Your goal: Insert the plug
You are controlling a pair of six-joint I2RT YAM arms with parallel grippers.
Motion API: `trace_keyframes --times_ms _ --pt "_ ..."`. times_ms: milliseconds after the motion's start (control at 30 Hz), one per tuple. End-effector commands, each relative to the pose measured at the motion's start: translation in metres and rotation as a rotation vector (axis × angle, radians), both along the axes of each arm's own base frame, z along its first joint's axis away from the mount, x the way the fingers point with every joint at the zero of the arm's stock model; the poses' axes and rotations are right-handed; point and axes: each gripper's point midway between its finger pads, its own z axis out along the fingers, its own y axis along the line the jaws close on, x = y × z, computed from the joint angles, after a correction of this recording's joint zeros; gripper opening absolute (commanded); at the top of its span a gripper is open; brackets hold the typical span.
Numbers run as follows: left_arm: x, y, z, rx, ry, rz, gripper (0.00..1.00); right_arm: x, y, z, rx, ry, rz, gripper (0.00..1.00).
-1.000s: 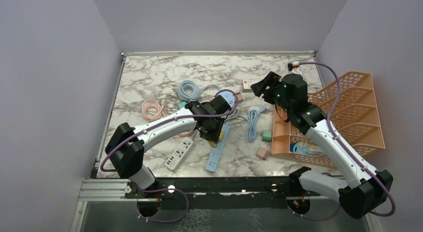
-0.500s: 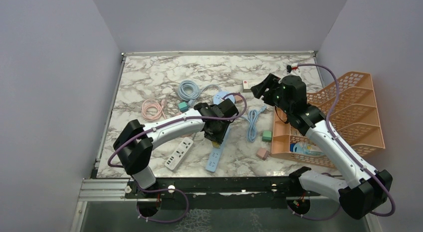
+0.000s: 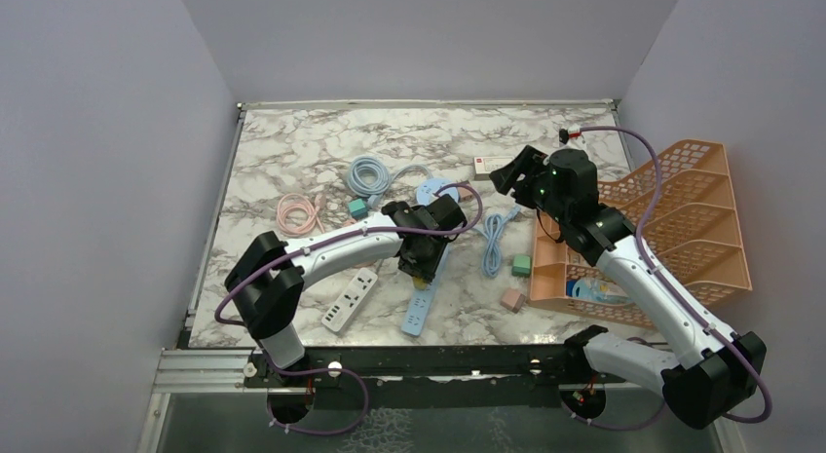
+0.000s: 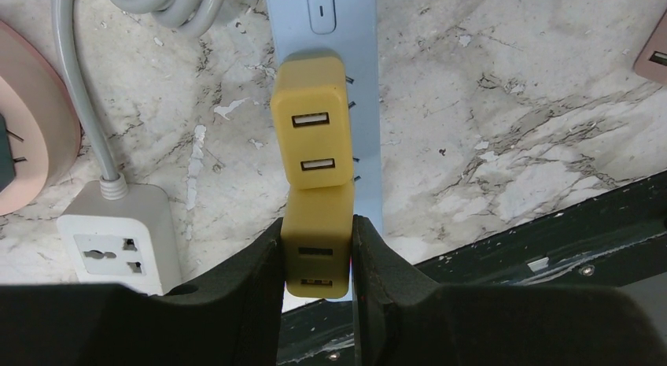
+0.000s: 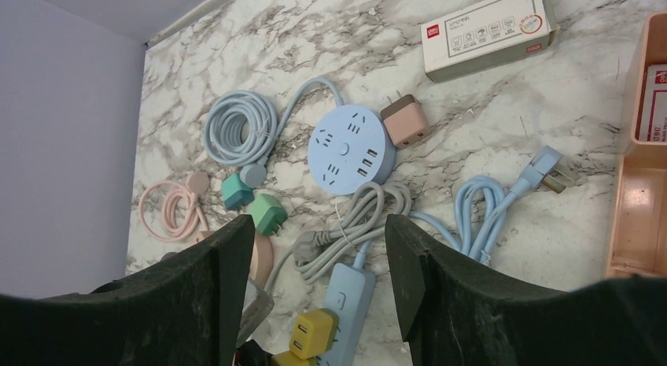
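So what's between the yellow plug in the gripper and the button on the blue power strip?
A second yellow plug sits on the blue power strip, right beside the held plug. The left wrist view shows it.

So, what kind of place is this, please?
Most likely a robot test cell in a lab, not a home: a marble-look table boxed in by plain lilac walls, two arms bolted to a black rail at its near edge, with a blue power strip and yellow charger as practice items.

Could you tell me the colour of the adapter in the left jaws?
Mustard yellow; the adapter shows best in the left wrist view.
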Motion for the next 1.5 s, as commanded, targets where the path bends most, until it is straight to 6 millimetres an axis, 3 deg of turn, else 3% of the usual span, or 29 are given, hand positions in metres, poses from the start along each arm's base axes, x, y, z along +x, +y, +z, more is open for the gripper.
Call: trace_keyframes --times_ms 0,600,900,1467 --pt "0.002 0.005 -0.007 0.033 -0.008 0.034 0.0 0.001 -0.001 0.004 0.005 -0.024 -0.006 0.62" --pt "-0.005 -0.002 -0.025 0.036 0.035 0.025 0.0 0.0 -0.002 -0.002 -0.002 -0.011 -0.01 0.62" --pt "-0.011 0.007 -0.037 0.075 0.058 0.041 0.0 -0.001 -0.003 -0.004 -0.004 -0.007 -0.014 0.62" --pt "-0.06 0.055 -0.107 0.336 0.202 0.012 0.0 -0.001 -0.005 -0.011 -0.015 0.015 -0.022 0.62"
